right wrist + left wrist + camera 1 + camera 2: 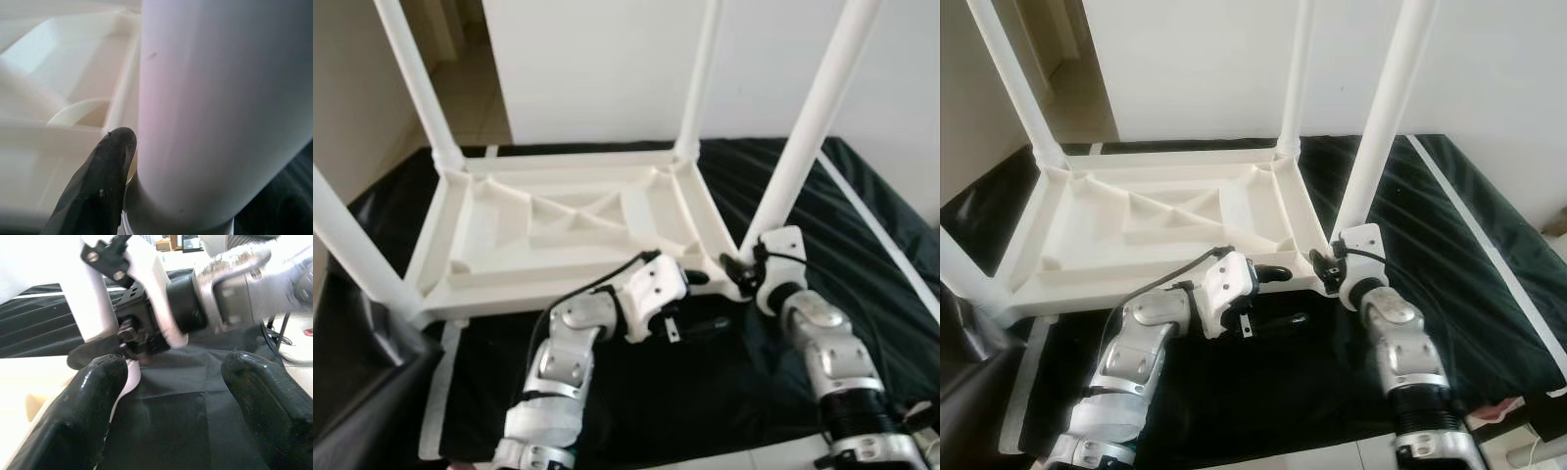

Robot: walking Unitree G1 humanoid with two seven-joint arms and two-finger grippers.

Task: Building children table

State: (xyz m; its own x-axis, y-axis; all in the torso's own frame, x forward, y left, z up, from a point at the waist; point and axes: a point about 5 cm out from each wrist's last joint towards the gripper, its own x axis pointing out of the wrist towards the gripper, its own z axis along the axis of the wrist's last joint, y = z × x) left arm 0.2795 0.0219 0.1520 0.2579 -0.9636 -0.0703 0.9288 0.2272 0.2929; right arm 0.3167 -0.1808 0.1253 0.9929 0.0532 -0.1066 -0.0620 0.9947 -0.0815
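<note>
A white children's table (558, 220) lies upside down on a black cloth, its legs pointing up. My right gripper (738, 267) is at the base of the near right leg (803, 137), where the leg meets the frame corner. In the right wrist view one black finger (98, 186) presses against that leg (220, 112); the other finger is hidden behind it. My left gripper (698, 304) is open at the table's near edge, just left of that corner. One of its fingers (93, 406) lies along the white frame and the other (264, 401) is over the cloth.
The black cloth (705, 392) with white stripes covers the work table around the children's table. A dark bag-like thing (352, 372) sits at the near left. A white wall (597, 69) stands behind, with an opening at the far left. A cable lies by my right arm.
</note>
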